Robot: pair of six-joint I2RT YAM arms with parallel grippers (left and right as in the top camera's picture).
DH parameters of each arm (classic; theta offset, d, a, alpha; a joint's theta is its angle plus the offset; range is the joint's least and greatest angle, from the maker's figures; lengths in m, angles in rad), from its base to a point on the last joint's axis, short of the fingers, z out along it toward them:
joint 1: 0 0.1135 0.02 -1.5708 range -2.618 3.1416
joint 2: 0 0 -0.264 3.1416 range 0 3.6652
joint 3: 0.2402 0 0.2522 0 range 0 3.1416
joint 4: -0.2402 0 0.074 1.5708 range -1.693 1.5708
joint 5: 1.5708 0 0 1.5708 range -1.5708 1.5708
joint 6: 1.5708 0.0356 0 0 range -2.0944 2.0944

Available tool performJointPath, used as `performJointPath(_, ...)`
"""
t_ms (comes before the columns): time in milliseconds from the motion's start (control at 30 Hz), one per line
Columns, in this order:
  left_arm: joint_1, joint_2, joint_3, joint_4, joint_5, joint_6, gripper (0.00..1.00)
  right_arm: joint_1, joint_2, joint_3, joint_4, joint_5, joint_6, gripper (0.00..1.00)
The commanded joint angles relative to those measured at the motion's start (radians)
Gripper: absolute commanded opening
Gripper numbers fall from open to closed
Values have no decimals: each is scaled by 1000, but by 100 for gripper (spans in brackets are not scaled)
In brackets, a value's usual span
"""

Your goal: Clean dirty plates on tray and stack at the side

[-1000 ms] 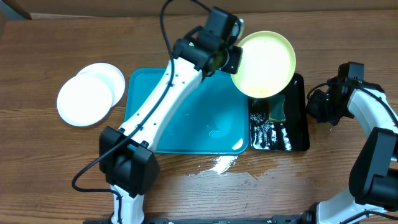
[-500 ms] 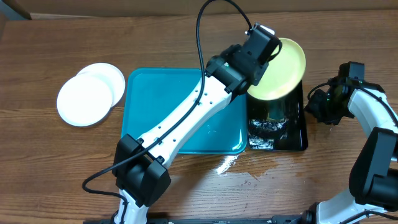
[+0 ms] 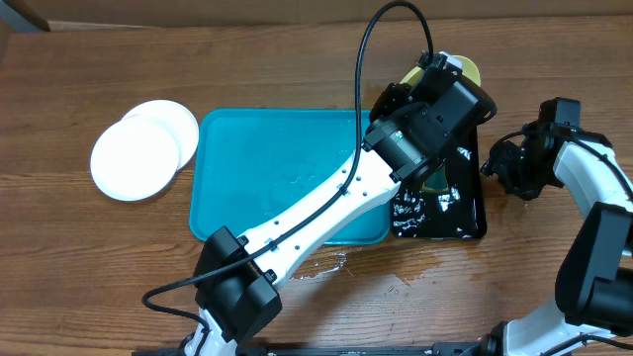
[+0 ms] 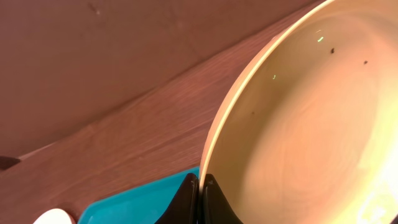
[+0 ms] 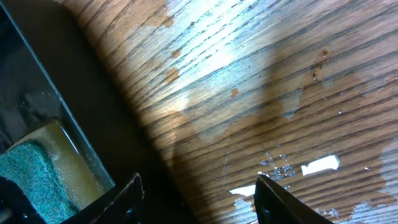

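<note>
The left claw (image 4: pixel 199 188) is pinching the rim of the yellow-green plate (image 4: pixel 311 124), with its two fingers pressed tight on the edge. The left arm is swinging this plate to the right. A second ago the plate was showing its whole round face near the top middle of the overhead view. Now it is tipping up on its edge in the upper right, over the top end of the black tray (image 3: pixel 467 213), and the arm is hiding most of it. Small dark specks are showing on the plate in the left wrist view, so it is looking dirty.

The right claw (image 5: pixel 199 193) is waiting at the right side of the overhead view, just beside the black tray. Its fingers are opening up: now they are standing apart and holding nothing. A green sponge (image 5: pixel 31 168) is lying in the black tray close by.

The blue tray (image 3: pixel 277 168) in the middle is sitting wet, with no plate on it. The two white plates (image 3: pixel 134 158) are lying at the far left on the table (image 3: pixel 79 277), one partly on top of the other.

It looks like the last plate is being brought over for a wash, and the right claw is getting ready to take the sponge.
</note>
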Motion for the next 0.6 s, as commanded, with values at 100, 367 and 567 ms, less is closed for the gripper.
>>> performJointPath(100,3,-11,2,10,-70,6,4,6,-3,11,8,-45,-3,64)
performJointPath(367,13,-30,2,68,-64,-11,4,6,-3,151,-107,-44,-4,69)
performJointPath(567,20,-42,7,41,21,-7,4,8,-3,204,-152,-50,-4,70)
